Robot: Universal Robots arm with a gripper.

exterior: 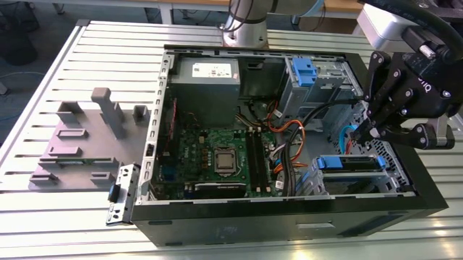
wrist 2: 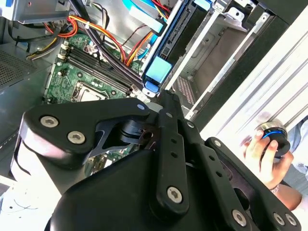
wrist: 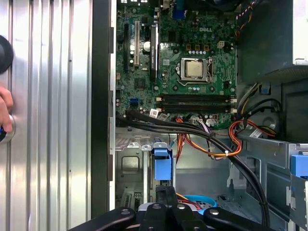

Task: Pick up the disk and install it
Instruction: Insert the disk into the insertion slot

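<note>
Desktop computer case [exterior: 289, 216] lying on its side with the panel off, on a slatted metal table [exterior: 108, 54]. Printed matter is sparse: a white sticker on the grey power supply [exterior: 210, 76] at the far side of the case, white lettering on the gripper body, and small white markings on the green motherboard [wrist: 175, 62], all too fine to make out. The disk [exterior: 349, 164] sits in the drive cage [exterior: 391, 179] at the near corner of the case on the exterior view's right, its blue carrier bracket facing up. In the first wrist view the disk [wrist: 162, 163] presents its blue bracket edge between the grey cage walls, and in the second wrist view the disk [wrist 2: 161, 67] shows as a dark slab ending in a light blue tab. A separate blue latch [exterior: 304, 73] is fixed to the far drive cage. The arm reaches in from the exterior view's right, wrist tilted down towards the case interior, with the black gripper [exterior: 372, 132] just above the disk and near its far end. In both wrist views the gripper [wrist: 166, 195] [wrist 2: 161, 96] lies just beside the blue bracket; the gripper is shut, but contact cannot be told. A person's hand [wrist 2: 264, 154] rests on a round black and blue knob [wrist 2: 274, 137] on the table outside the case. A grey fixture [exterior: 79, 141] stands on the exterior view's left.
</note>
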